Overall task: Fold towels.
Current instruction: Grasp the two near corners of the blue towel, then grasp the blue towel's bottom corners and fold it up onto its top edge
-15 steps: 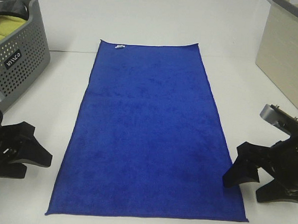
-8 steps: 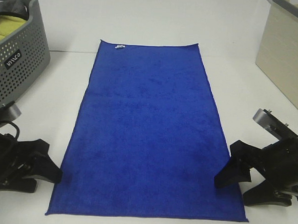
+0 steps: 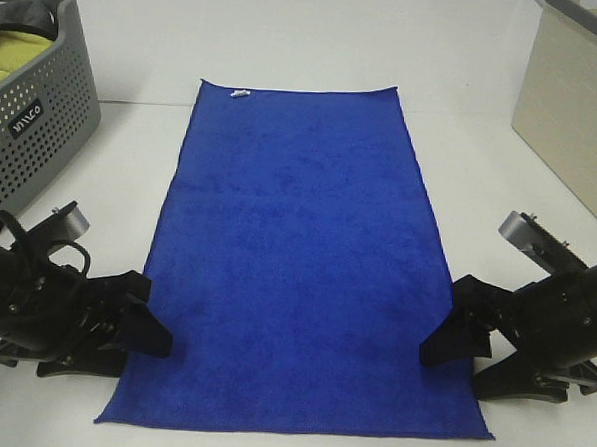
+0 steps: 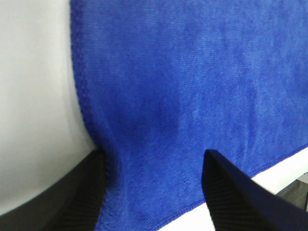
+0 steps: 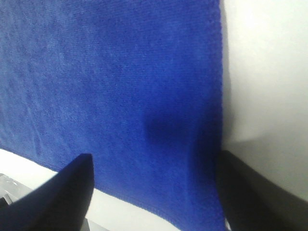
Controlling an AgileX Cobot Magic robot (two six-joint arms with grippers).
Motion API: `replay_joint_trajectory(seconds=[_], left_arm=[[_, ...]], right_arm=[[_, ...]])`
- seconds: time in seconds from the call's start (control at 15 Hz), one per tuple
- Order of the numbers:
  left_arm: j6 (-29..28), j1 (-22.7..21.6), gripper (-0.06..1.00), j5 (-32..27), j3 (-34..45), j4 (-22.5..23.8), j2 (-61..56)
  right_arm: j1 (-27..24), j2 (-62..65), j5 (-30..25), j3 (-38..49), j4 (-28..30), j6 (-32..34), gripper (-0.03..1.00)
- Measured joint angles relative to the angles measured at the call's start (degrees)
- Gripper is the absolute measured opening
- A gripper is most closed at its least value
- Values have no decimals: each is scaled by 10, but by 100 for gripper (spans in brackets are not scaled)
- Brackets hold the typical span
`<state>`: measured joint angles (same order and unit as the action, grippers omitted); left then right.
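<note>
Both arms have closed in on the cloth since a second ago. The left gripper [image 3: 143, 360] has come from well out on the white tabletop [image 3: 111, 164] to the towel's left long edge, and the right gripper [image 3: 449, 374] has slid inward to the right long edge.

- The large blue terry towel [image 3: 297, 243] lies flat and full length down the middle of the table. A small white label [image 3: 239, 93] sits at its far left corner, and there are no creases or folds.
- Left jaws are spread wide. In the wrist view the fingers [image 4: 89, 195] stand either side of a strip of blue hem near the close corner, and the cloth ripples slightly beside one finger.
- Right jaws are likewise parted, fingers [image 5: 72, 185] straddling the opposite hem.
- Hard to say from these angles whether a lower finger has got under the cloth; neither gripper has pinched it.
- A grey perforated plastic basket [image 3: 38, 130] sits far left with yellow-green fabric [image 3: 12, 53] inside. A beige box [image 3: 575, 108] sits far right.

Progress: the towel is spread, and every fold remains. Judged step: pinching the two near-end edges ahead of the first fold.
</note>
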<state>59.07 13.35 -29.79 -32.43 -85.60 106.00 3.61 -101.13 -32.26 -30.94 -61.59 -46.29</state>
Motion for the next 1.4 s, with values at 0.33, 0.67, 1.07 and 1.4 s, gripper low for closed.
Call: replay_joint_trajectory(seconds=[0.33,0.67,1.07,1.4], left_arm=[[5,10,32,2,-2,-7,13],[28,10,0,5,-2,-5,15],[15,10,0,1,65,20,-74],[7,10,0,-3,123,21,-141]], right_arm=[[54,-18,26,-2,-28,24,56],[54,-26,57,-2,-20,48,0],[58,41,64,63,-17,48,0],[60,93,46,103,-18,49,0]])
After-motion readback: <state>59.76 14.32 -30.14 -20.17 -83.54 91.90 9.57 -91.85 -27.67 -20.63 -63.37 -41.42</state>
